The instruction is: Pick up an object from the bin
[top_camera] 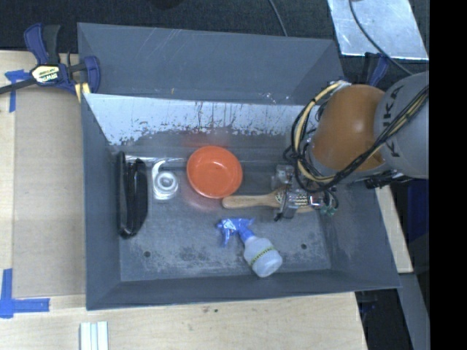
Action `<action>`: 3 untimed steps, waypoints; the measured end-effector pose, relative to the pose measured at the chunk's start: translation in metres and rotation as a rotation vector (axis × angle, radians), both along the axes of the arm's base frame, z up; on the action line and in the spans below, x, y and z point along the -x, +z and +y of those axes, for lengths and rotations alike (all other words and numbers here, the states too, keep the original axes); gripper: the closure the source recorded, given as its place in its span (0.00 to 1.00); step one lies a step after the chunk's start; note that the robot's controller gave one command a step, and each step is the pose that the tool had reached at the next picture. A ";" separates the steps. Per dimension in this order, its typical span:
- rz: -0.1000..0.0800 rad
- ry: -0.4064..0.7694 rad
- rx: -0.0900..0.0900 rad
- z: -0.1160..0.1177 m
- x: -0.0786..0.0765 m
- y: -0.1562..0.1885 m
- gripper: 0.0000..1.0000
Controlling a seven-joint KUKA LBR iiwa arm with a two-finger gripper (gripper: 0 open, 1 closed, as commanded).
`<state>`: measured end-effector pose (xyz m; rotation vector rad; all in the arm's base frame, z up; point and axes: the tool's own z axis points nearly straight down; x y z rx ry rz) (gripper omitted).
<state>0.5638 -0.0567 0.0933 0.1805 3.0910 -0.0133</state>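
At the right of the grey metal bin [219, 64], my gripper [287, 203] is low over the floor, at the right-hand end of a pale wooden stick-like handle [248, 202] that lies flat and runs leftward from it. Gripper and handle end meet in the view. Whether the handle is pinched cannot be determined, and I cannot tell from this angle whether the gripper is spread or pressed together. The rounded orange-brown cover [350, 126] on my wrist, ringed by cables, sits above and to the right of the gripper.

Other items noted:
- A round orange plastic bowl [214, 171], open side up, lies just behind the handle's left end, near the back of the floor.
- A small white plastic spray bottle with a blue trigger head [253, 248] lies on its side in front of the handle, apart from it, with the blue head to the left.
- A clear round cup-like object [165, 182] sits just left of the bowl.
- A long black object [131, 195] lies along the left wall, well apart from the gripper.
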 end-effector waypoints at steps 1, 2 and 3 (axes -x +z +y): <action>0.013 0.009 -0.001 0.002 0.002 0.024 1.00; 0.004 0.137 0.005 0.013 -0.009 0.011 1.00; 0.006 0.129 0.003 0.014 -0.008 -0.023 1.00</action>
